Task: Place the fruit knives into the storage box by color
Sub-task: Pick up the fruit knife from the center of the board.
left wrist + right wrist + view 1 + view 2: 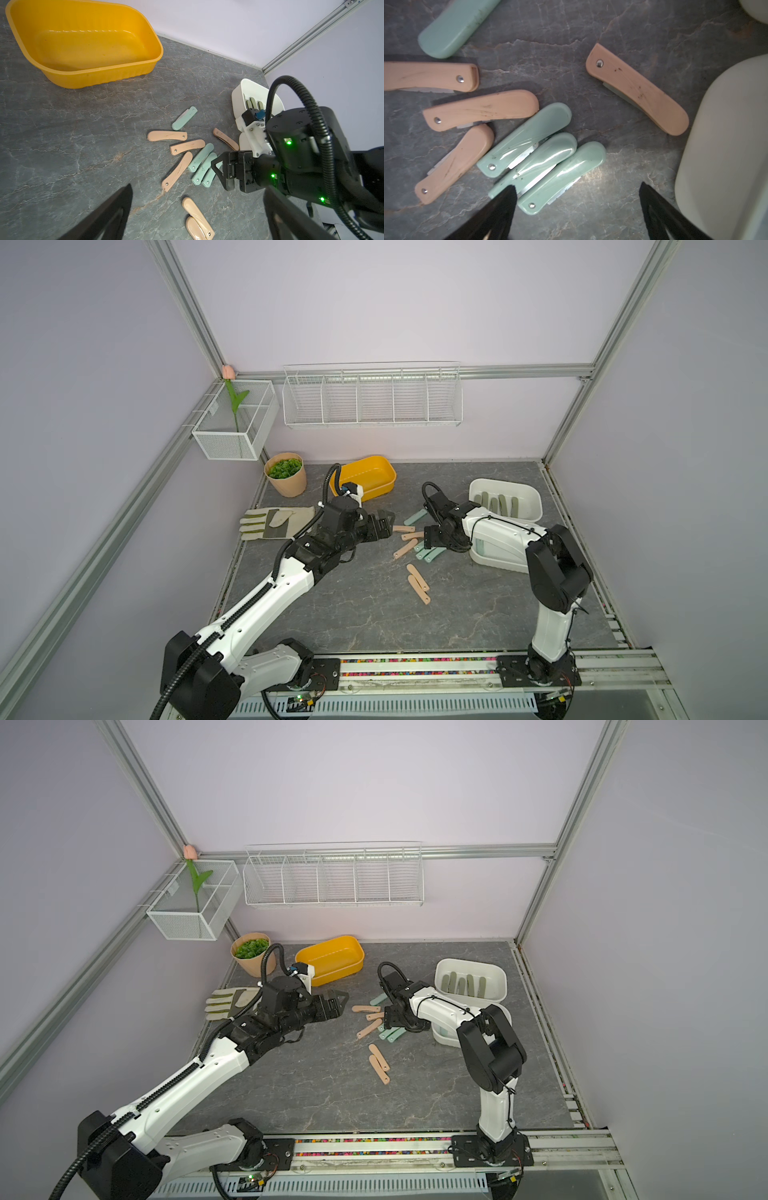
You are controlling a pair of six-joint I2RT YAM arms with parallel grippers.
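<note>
Several peach-pink fruit knives [405, 548] and mint ones [428, 553] lie loose in the middle of the table. Olive knives [498, 504] lie in a white storage box [536, 497] at the back right. My right gripper [576, 187] is open just above three mint knives lying side by side [542, 160], one fingertip [506, 197] over the middle one's end. A second white box [494, 560] sits beside that arm, mostly hidden by it. My left gripper [384, 522] hangs open and empty left of the pile, above bare table.
An empty yellow box [365, 489] stands at the back centre. A work glove [274, 522] lies at the left by a potted plant [286, 475]. A wire basket [372, 398] and a mesh basket [235, 423] hang on the walls.
</note>
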